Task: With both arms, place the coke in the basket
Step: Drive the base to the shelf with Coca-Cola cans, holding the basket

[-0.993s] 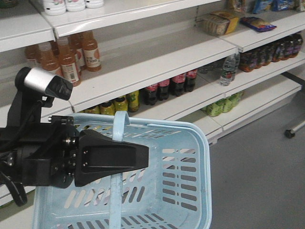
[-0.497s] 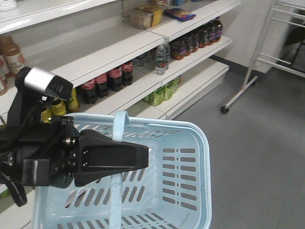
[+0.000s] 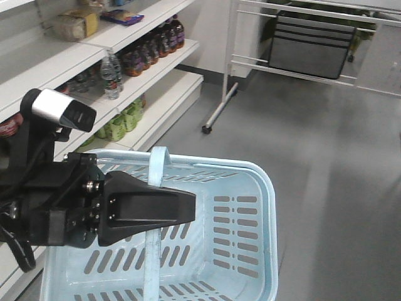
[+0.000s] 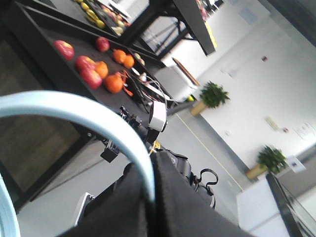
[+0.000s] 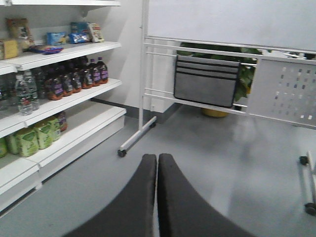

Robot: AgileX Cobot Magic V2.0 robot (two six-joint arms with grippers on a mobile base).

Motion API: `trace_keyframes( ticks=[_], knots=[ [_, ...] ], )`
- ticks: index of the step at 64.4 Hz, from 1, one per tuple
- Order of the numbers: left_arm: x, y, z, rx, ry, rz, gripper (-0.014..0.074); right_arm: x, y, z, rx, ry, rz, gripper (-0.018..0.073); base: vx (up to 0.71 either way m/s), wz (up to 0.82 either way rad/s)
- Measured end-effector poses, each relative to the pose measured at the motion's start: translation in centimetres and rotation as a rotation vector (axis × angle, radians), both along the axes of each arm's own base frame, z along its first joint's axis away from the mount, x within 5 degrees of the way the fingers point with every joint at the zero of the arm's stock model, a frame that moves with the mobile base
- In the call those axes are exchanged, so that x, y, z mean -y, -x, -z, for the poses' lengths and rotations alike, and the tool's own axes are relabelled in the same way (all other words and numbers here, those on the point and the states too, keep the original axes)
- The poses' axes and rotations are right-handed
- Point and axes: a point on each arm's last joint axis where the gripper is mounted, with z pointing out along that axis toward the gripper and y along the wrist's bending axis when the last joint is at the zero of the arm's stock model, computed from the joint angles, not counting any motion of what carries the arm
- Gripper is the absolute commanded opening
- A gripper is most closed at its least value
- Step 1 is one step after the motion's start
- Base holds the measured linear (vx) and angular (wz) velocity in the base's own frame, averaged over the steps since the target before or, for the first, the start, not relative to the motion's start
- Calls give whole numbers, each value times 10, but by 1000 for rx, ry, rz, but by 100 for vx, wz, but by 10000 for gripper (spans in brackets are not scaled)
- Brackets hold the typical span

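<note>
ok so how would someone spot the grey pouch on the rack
Look past the shelves to the white wheeled rack. The pouch hangs on its rails: a dark grey rectangle with black horizontal bands, unlike the paler perforated panel beside it.

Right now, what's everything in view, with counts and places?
basket: one, light blue, centre front, visible interior bare
coke: red-labelled bottles, partly visible behind left arm
shelves: white, left side
dark bottles: a row, middle shelf
water bottles: a few, clear, same shelf
green packs: several, lower shelf
rolling rack: one, white, holding grey pouch
fruit: red and orange, on dark stand
potted plants: several, green, far floor
left tool: black, shut on basket handle
right tool: black, shut, empty
</note>
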Motion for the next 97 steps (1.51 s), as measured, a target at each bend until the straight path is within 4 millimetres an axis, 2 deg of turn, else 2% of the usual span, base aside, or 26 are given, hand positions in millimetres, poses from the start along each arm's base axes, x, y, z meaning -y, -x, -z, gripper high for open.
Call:
trace_keyframes(
  ticks=[43, 97],
  knots=[
    [0, 0, 0, 0, 0, 1, -7, 0, 0, 0, 0, 0, 0, -4, 7, -45],
    [0, 0, 0, 0, 0, 1, -7, 0, 0, 0, 2, 0, -1, -4, 23, -10]
  ],
)
